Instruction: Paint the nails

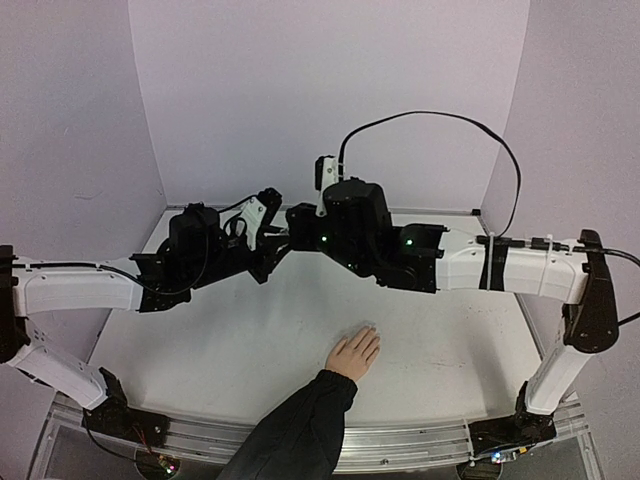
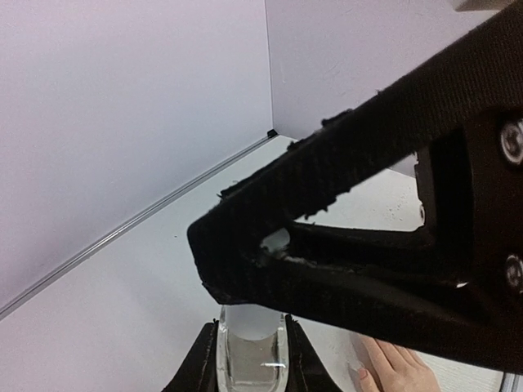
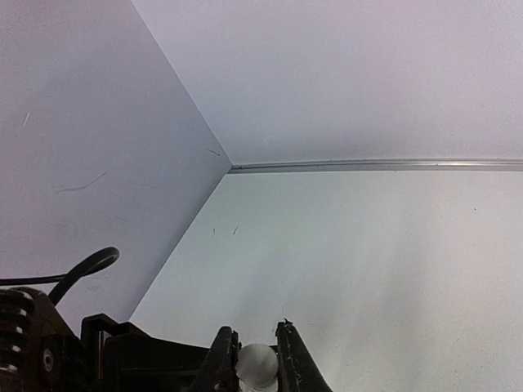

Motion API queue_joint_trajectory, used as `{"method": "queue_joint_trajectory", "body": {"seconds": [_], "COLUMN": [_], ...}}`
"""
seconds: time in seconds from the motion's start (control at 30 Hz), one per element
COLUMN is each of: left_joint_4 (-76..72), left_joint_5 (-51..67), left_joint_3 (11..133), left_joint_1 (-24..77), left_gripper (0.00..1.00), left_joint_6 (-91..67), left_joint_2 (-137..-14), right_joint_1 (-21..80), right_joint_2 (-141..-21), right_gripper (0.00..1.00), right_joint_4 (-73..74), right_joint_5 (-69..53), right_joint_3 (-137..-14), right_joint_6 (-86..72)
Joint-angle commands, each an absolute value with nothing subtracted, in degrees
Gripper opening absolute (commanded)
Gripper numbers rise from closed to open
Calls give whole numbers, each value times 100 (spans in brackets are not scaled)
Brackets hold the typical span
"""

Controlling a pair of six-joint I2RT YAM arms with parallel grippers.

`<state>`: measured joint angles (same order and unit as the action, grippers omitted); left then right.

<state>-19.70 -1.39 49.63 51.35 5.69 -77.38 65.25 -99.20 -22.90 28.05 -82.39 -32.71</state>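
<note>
A light-skinned hand [image 1: 353, 354] with a dark sleeve lies flat on the table [image 1: 240, 340], fingers pointing away. Its nails are too small to make out from above; one pale pink nail [image 2: 363, 375] shows in the left wrist view. My left gripper [image 1: 266, 238] is shut on a small clear bottle [image 2: 252, 355], held sideways above the table. My right gripper [image 1: 297, 236] meets it from the right and is shut on the bottle's white cap [image 3: 257, 364], which also shows in the left wrist view [image 2: 276, 241]. Both grippers hang well behind and left of the hand.
White walls enclose the table on the left, back and right, with a metal strip [image 3: 376, 165] along the back edge. A black cable [image 1: 440, 118] loops above the right arm. The sleeve [image 1: 295, 430] crosses the near edge between the arm bases.
</note>
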Motion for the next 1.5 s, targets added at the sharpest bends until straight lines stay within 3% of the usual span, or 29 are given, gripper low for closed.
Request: {"method": "queue_joint_trajectory", "body": {"seconds": [0.0, 0.1, 0.23, 0.37, 0.53, 0.67, 0.8, 1.23, 1.47], "left_joint_4": [-3017, -2457, -1665, -1470, -1459, -1459, -1459, -1459, -1459], "left_joint_5": [-633, -630, -251, 824, 3061, 4202, 5005, 5645, 5601], "left_joint_3": [4707, 4563, 4518, 4410, 4468, 4641, 4828, 5050, 5061], "left_joint_1": [5107, 5106, 5070, 4897, 4645, 4646, 4641, 4649, 4649], "left_gripper": [0, 0, 0, 3, 0, 0, 0, 0, 0], "left_joint_6": [198, 54, -199, -582, -1027, -1289, -1484, -1591, -1541], "left_joint_2": [-7229, -6895, -6487, -6161, -6086, -6229, -6486, -6836, -6841], "right_joint_1": [6954, 6786, 6325, 5527, 5154, 5150, 5148, 5159, 5159], "right_joint_2": [-9425, -8978, -8409, -8259, -8262, -8358, -8730, -9262, -9393], "right_gripper": [35, 58, 96, 98, 98, 92, 75, 30, 17], "right_joint_4": [-2048, -2182, -2373, -2486, -2906, -3372, -3559, -4328, -4456], "right_joint_5": [1741, 1352, 248, -1467, -2754, -4143, -5164, -6116, -6293], "right_joint_3": [-7998, -7683, -7167, -6917, -6755, -6788, -7096, -7378, -7354], "right_joint_6": [-2851, -2344, -1867, -1800, -1536, -1262, -1414, -2158, -2238]}}
